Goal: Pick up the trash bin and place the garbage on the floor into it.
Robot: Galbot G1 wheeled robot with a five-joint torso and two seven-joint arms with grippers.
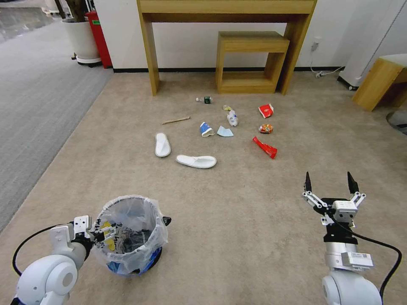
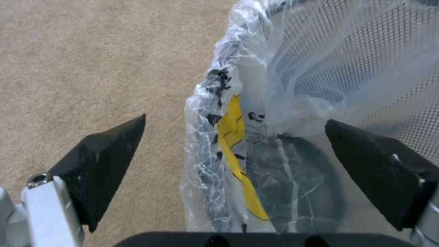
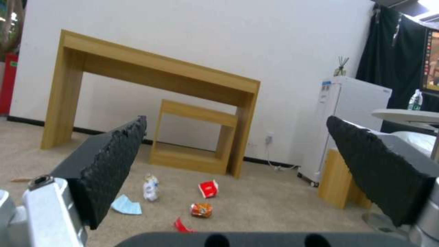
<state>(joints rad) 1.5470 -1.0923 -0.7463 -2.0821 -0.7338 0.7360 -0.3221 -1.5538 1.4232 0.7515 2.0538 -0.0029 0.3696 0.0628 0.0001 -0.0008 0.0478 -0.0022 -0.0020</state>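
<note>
The blue trash bin (image 1: 127,237) with its whitish bag liner (image 2: 256,103) stands on the beige floor (image 1: 237,220) at the near left. My left gripper (image 1: 99,231) (image 2: 235,120) is open astride the bin's rim, one finger outside and one inside. My right gripper (image 1: 330,182) (image 3: 236,118) hangs open over bare carpet at the near right. The garbage lies farther ahead: two white slippers (image 1: 162,145) (image 1: 196,161), a wooden stick (image 1: 175,120), a cup (image 1: 206,129), a mask (image 1: 225,131) (image 3: 126,206), a green-labelled bottle (image 1: 205,100), red wrappers (image 1: 266,110) (image 1: 265,147), and an orange can (image 1: 266,128) (image 3: 201,210).
A tall wooden desk (image 1: 227,8) with a small wooden shelf (image 1: 250,59) under it stands against the far wall. Grey ribbed carpet (image 1: 34,106) runs along the left, with a red box (image 1: 98,38) and a white planter (image 1: 82,40) behind. Wooden furniture (image 1: 377,82) stands far right.
</note>
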